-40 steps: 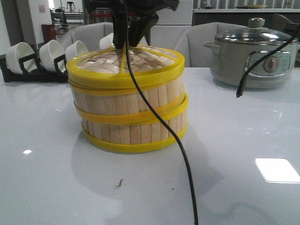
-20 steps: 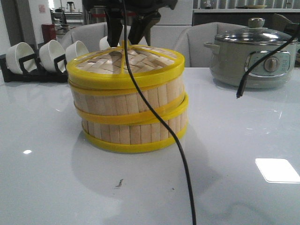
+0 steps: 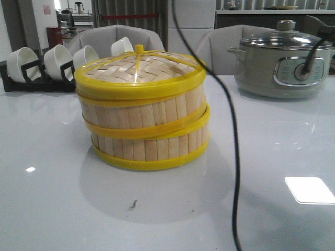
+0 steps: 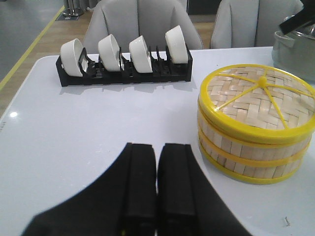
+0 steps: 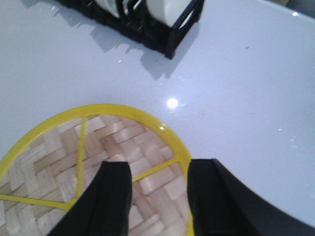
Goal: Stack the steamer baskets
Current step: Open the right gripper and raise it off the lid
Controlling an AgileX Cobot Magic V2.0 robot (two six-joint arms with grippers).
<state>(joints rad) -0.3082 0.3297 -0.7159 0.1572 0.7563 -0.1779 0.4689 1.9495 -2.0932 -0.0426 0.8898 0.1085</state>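
Note:
Two steamer baskets stand stacked in the middle of the table, the upper one (image 3: 141, 109) sitting slightly askew on the lower one (image 3: 152, 148). A woven yellow-rimmed lid (image 3: 138, 70) covers the stack. The left wrist view shows the same stack (image 4: 246, 150) with its lid (image 4: 256, 96). My left gripper (image 4: 157, 147) is shut on nothing, high over the bare table beside the stack. My right gripper (image 5: 158, 169) hangs open above the lid (image 5: 59, 162), over its rim, touching nothing. Neither gripper shows in the front view.
A grey electric pot (image 3: 282, 63) stands at the back right. A black rack of white bowls (image 3: 47, 65) lines the back left, also seen as the rack (image 4: 125, 73) from the left wrist. A black cable (image 3: 230, 130) dangles right of the stack.
My right gripper was shut at the lid's knob, then opened and rose out of the front view. The cable swung to the right. The stack has not moved.

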